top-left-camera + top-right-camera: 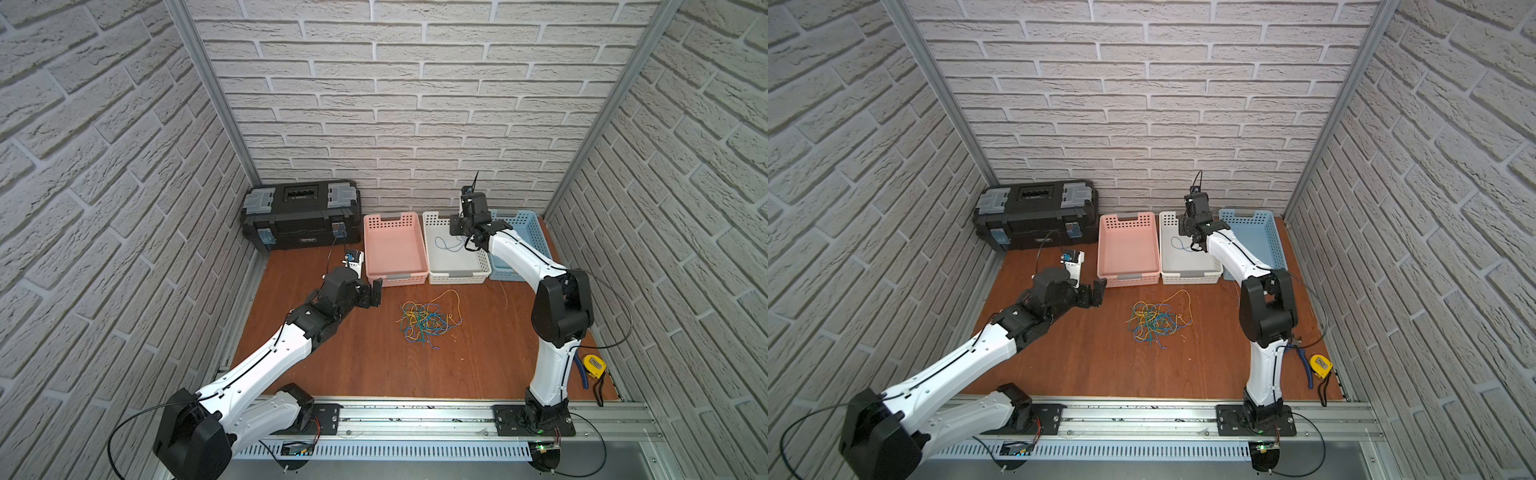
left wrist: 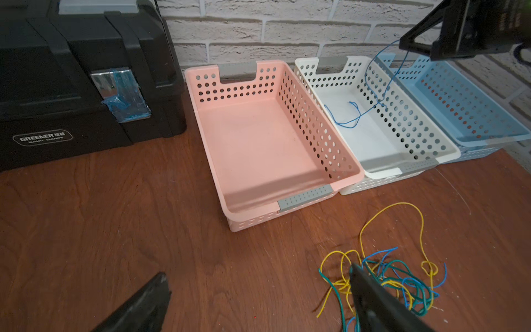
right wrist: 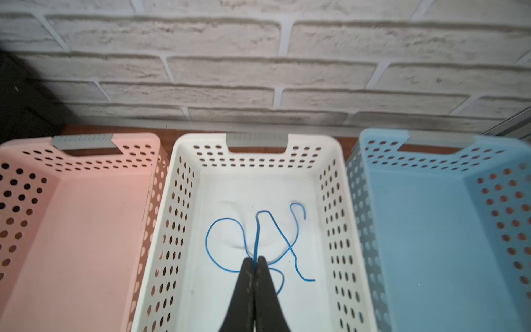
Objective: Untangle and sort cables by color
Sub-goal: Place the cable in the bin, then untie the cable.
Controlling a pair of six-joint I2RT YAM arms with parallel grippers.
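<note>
"GREENER" badge (image 2: 42, 138) on black toolbox (image 2: 86, 51), smaller line beneath unreadable

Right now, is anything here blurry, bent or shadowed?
In both top views the wide lens splays the brick walls outward; in the left wrist view the left gripper looks blurred and shadow bands the pink basket; in the right wrist view the blue basket rim smears, the blue cable is sharp.

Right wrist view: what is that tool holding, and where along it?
The right tool is shut on one blue cable, pinched partway along its length. Both strands hang into the white basket.
</note>
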